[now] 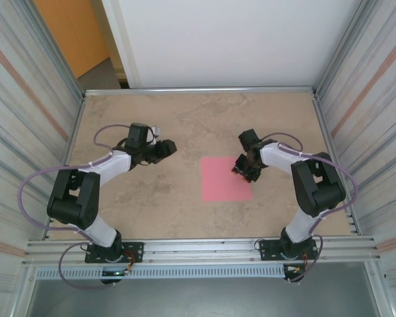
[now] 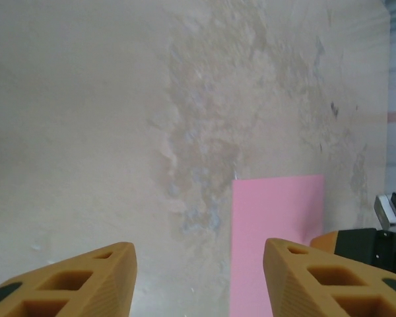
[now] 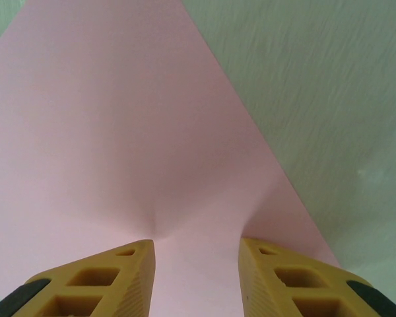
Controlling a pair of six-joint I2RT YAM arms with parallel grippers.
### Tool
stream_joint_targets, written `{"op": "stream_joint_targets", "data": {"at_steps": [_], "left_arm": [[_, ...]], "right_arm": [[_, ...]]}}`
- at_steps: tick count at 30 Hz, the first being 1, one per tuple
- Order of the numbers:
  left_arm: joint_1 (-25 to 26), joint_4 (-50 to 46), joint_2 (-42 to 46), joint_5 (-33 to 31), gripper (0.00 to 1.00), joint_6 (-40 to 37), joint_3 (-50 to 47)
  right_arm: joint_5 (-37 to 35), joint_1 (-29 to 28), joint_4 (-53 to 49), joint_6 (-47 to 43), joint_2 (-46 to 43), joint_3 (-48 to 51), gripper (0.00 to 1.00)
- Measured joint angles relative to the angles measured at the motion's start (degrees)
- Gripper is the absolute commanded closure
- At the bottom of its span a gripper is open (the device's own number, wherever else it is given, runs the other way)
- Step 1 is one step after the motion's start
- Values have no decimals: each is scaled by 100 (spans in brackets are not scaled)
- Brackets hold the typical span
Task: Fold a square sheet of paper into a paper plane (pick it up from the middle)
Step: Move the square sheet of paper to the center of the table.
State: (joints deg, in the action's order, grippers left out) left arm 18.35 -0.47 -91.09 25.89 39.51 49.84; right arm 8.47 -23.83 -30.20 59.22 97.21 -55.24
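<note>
R gripper (image 3: 197, 243) tips half-closed on square sheet of paper (image 3: 119, 132), ridge puckered btwn; close slow, press even. L gripper (image 2: 198, 246) parted, empty.

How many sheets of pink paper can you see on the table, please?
1. The square sheet of paper lies on the table, right of centre, in front of the right arm. A second sheet hidden under the arms seems unlikely.

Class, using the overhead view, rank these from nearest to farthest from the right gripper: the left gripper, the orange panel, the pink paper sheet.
1. Pink paper sheet, directly beneath the right gripper.
2. Left gripper, well off to its left.
3. Orange panel, in the far-left corner.
</note>
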Motion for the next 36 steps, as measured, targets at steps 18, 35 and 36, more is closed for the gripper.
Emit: {"op": "stream_joint_targets", "data": {"at_steps": [18,35,36], "left_arm": [[1641,245,-549,120,82,1198,-350],[1731,22,-1163,170,87,1137,142],[1731,24,-1180,160,87,1137,142]], "right_arm": [[660,-149,614,-302,-474,179,64],[894,-46,562,-1650,-407,540,68],[916,-46,566,-1650,-387,544,68]]}}
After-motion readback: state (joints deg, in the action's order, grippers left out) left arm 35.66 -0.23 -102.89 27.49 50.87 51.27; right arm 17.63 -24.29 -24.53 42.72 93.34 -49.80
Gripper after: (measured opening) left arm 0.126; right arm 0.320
